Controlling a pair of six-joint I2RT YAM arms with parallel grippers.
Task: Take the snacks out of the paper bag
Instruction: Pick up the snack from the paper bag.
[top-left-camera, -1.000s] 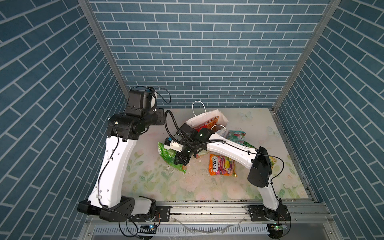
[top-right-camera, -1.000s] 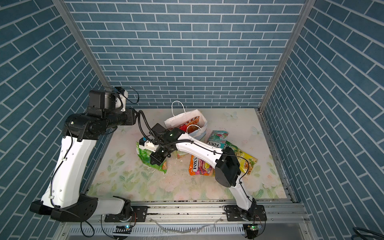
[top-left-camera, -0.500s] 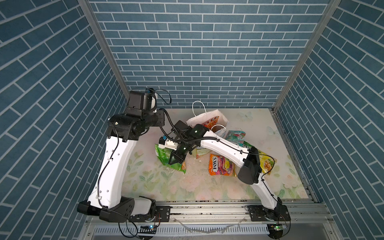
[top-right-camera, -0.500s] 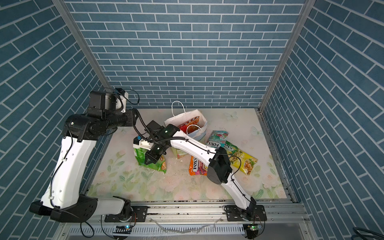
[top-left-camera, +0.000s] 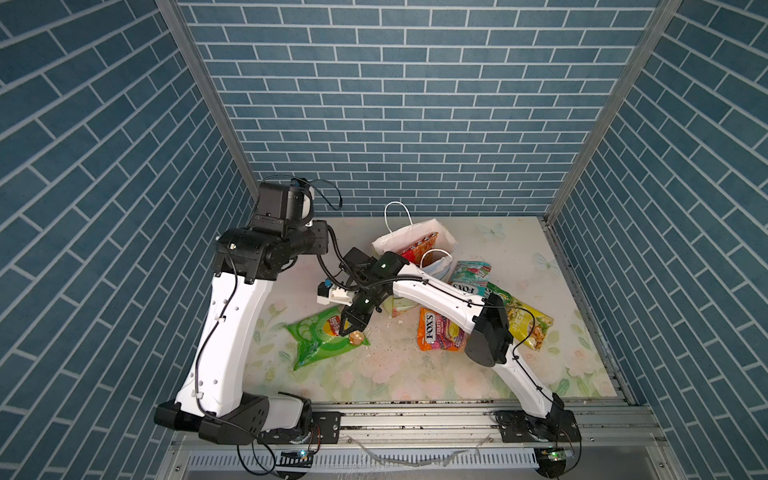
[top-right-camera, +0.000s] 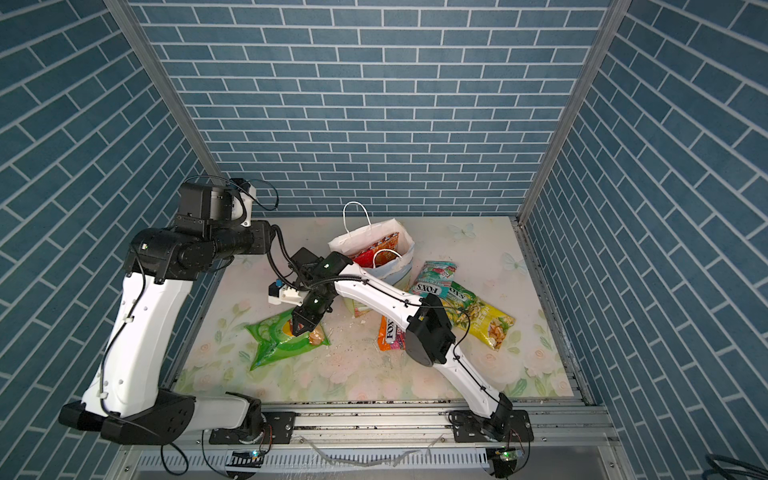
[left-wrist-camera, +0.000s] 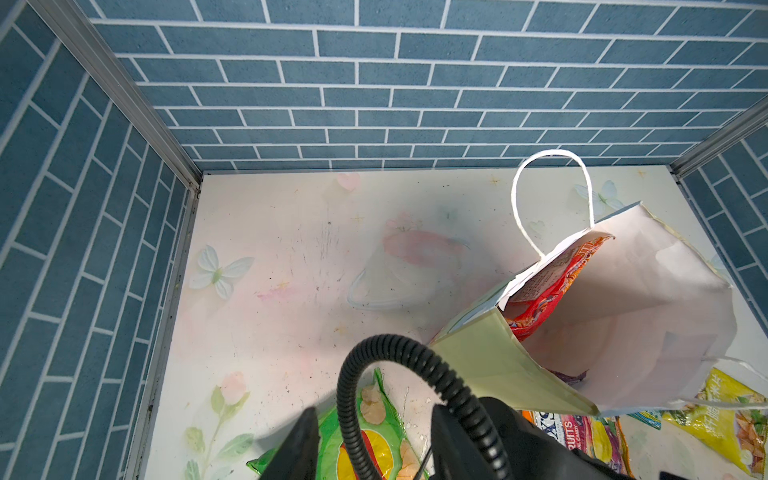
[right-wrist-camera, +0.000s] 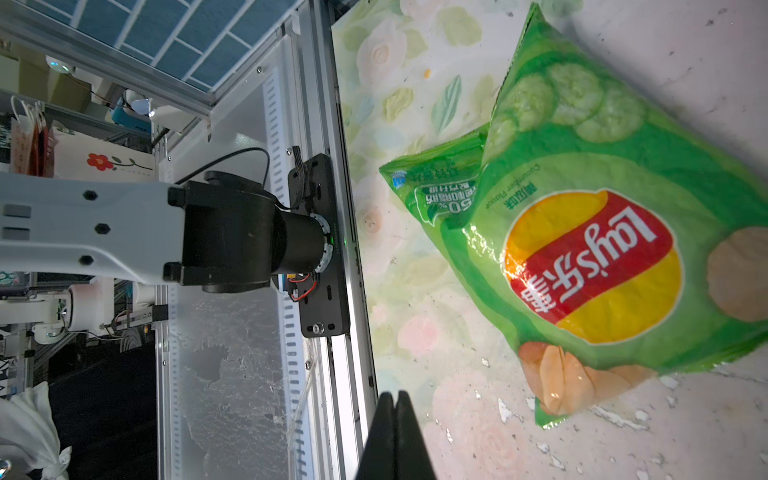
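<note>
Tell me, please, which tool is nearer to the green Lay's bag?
Right. The right tool, shut, hangs close by the green Lay's bag, at its end nearer the paper bag; the left tool sits farther off, back toward that bag.

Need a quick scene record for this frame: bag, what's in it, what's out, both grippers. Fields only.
bag: paper gift bag with white cord handles, standing, mouth open
in bag: red glossy packet, visible at the mouth
out, on floral tabletop: green Lay's crisp bag; teal FOX'S packet; orange FOX'S packet; yellow packet
left gripper: beside the bag, jaws apart, nothing seen between them
right gripper: close to the Lay's bag, not touching it, jaws shut, empty
left to do: at least the red packet
</note>
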